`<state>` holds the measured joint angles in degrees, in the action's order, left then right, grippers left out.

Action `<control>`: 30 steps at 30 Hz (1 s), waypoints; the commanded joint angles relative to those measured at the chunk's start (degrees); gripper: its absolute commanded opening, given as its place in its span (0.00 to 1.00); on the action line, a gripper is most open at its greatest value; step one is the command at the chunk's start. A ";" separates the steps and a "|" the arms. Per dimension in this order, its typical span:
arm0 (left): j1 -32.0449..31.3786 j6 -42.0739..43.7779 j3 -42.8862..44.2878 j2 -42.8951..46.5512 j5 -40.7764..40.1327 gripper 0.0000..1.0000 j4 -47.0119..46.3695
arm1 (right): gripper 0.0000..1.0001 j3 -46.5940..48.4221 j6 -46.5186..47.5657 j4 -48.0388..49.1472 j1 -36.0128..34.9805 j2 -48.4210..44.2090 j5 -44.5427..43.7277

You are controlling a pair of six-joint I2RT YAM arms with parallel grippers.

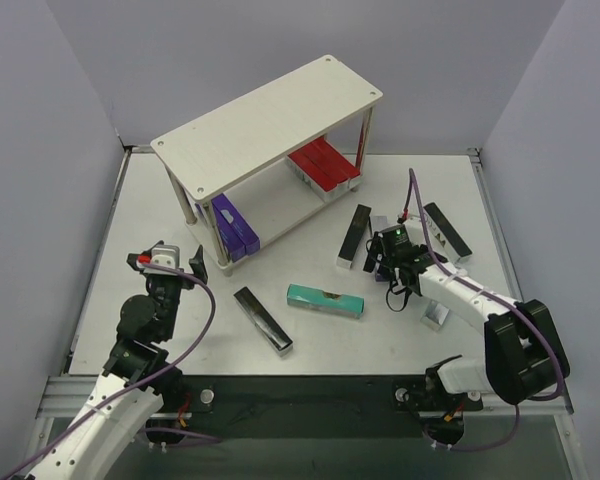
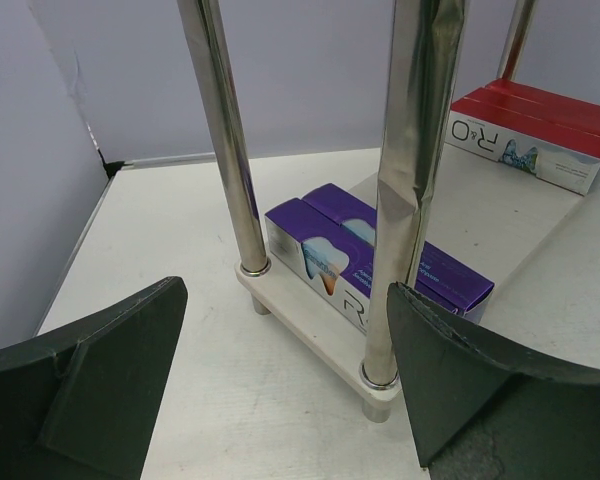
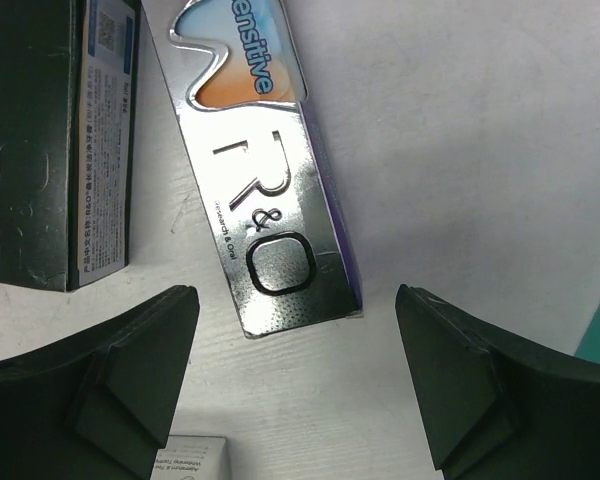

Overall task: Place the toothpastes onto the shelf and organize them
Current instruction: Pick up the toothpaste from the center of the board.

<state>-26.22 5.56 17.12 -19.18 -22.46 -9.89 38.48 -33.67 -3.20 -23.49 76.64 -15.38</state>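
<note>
Progress is partial: purple cartons [image 1: 232, 228] and red cartons [image 1: 323, 165] sit on the lower board of the shelf [image 1: 270, 120], while others, among them a teal carton [image 1: 325, 300], lie on the bench [image 1: 360, 345]. Our right end effector [image 3: 295, 300] hangs wide open and empty over a silver carton [image 3: 250, 190], whose long axis runs top to bottom in the wrist frame, across the jaws. Our left end effector [image 2: 285, 295] gapes empty too.

Pale shelf [image 1: 270, 115]; red cartons [image 1: 325, 165]; purple cartons [image 1: 235, 228]; teal carton [image 1: 325, 300].
</note>
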 commanded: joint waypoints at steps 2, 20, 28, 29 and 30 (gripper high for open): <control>-0.41 0.06 0.45 -0.33 0.31 0.93 -2.50 | 0.83 1.86 6.07 1.62 3.70 2.54 8.60; -0.41 -3.62 2.82 -0.59 3.91 0.93 1.71 | 0.59 3.88 10.02 -0.57 3.45 8.79 9.14; -0.41 -17.92 11.69 -1.48 15.50 0.93 17.25 | 0.40 5.82 12.31 -4.52 0.38 6.77 5.55; -0.41 -19.78 12.49 -1.39 16.99 0.94 18.49 | 0.36 5.73 12.57 -4.88 -0.24 5.98 5.10; -0.41 -21.28 13.54 -1.21 18.23 0.94 19.37 | 0.34 5.56 13.10 -5.14 -0.68 4.24 4.83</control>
<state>-26.33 -6.33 25.28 -21.06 -11.46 2.98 41.98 -22.87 -4.51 -21.69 85.71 -6.87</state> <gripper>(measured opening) 0.934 0.502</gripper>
